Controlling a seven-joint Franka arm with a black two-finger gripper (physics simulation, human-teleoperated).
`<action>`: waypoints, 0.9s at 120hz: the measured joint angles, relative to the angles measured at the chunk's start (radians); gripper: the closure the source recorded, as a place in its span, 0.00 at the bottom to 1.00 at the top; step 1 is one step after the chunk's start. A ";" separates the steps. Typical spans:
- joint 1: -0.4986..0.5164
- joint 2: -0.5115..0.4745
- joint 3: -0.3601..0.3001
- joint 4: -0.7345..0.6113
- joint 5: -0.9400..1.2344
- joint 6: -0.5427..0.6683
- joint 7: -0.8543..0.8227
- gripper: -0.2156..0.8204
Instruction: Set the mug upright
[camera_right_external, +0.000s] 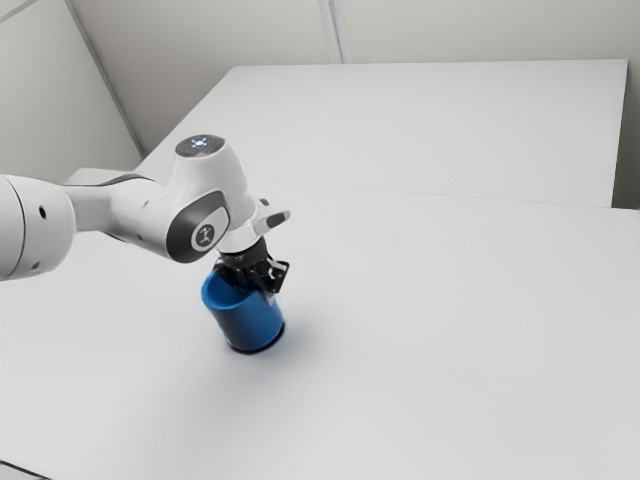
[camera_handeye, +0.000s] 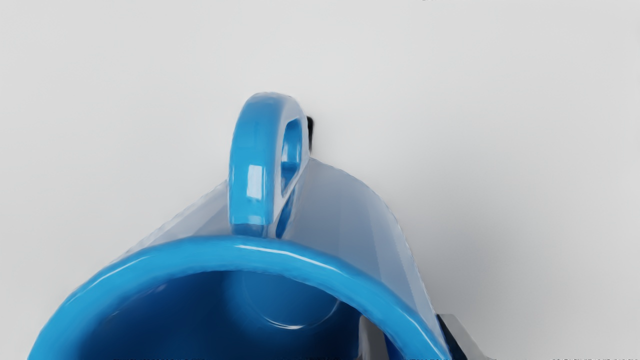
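At blue mug (camera_right_external: 250, 322), tool (camera_right_external: 264, 288) points down, fingers (camera_handeye: 371, 342) pinching wall (camera_handeye: 350, 215) inside and out

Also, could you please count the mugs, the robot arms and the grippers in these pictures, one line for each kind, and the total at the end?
Mug (blue): 1
Arm (mostly white): 1
Gripper (black): 1
Total: 3

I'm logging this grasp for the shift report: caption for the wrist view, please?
Blue mug with its handle, held between the fingers, one inside and one outside.
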 joint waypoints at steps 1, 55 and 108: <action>0.000 -0.001 0.000 0.000 -0.001 0.000 0.000 0.71; -0.018 -0.065 0.002 0.053 -0.017 -0.045 0.015 0.29; -0.034 -0.001 0.003 0.382 -0.018 -0.352 0.025 0.24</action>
